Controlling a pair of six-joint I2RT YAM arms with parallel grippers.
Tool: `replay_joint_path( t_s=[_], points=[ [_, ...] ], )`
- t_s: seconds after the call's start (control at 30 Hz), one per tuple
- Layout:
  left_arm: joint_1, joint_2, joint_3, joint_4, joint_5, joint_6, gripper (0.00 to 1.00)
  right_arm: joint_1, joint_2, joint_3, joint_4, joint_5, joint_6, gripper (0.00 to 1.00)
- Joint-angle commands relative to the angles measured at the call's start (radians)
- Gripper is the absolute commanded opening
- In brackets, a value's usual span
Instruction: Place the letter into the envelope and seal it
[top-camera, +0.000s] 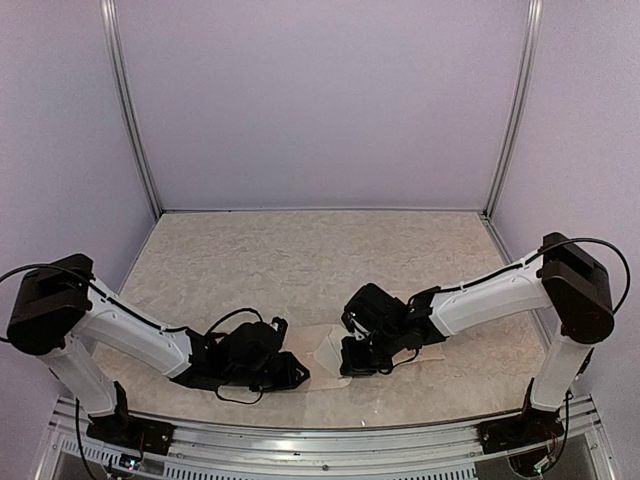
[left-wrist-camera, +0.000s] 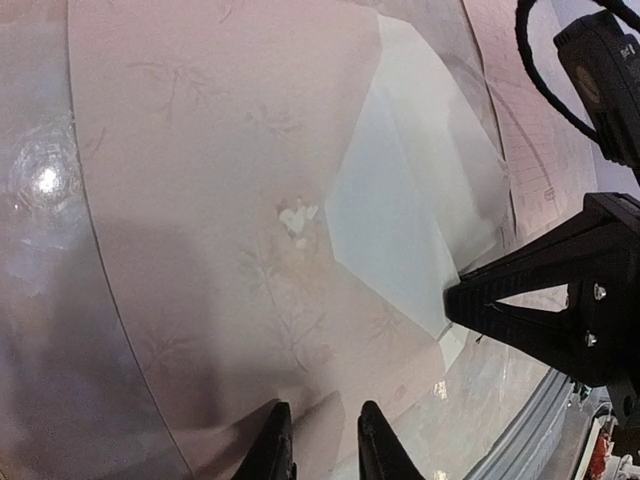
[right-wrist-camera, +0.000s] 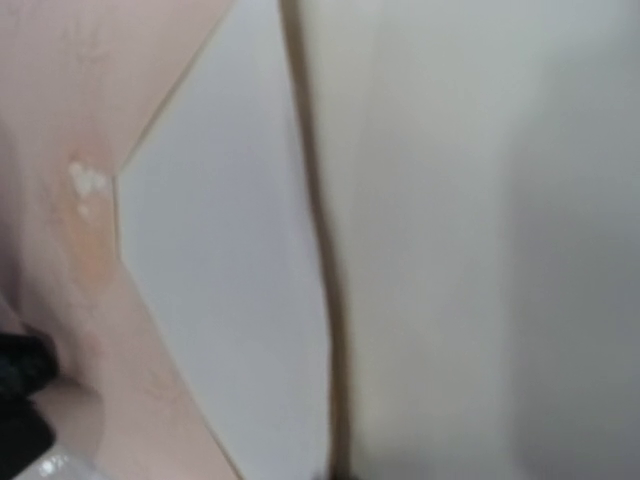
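The pale pinkish-beige paper envelope (left-wrist-camera: 220, 200) lay flat on the speckled bench (top-camera: 300, 250) between both arms, its triangular flap (left-wrist-camera: 420, 200) open. The left end effector (left-wrist-camera: 322, 445), fingers narrowly apart, sat over the envelope's edge. The right end effector (top-camera: 352, 362) was low by the flap, its fingers shut. The blurred cream paper was the envelope's open flap.

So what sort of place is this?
Probably a robotics lab's test booth: two robot arms bolted to a metal rail at a table, plain lilac walls closing it in, and an envelope laid out for them.
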Motion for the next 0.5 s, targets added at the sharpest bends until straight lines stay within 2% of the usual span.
replay_joint_path(
  t_s=[0.0,0.2,0.47],
  points=[
    [-0.005,-0.066,-0.031,-0.052,-0.056,-0.013,0.25,0.012,-0.004,-0.007,-0.024,0.040,0.014,0.00],
    [-0.004,-0.169,-0.092,-0.076,-0.060,-0.047,0.37,0.012,-0.006,-0.003,-0.039,0.049,0.012,0.00],
    [-0.006,-0.151,-0.138,-0.015,-0.026,-0.083,0.40,0.011,0.003,0.001,-0.031,0.041,0.011,0.00]
  ],
)
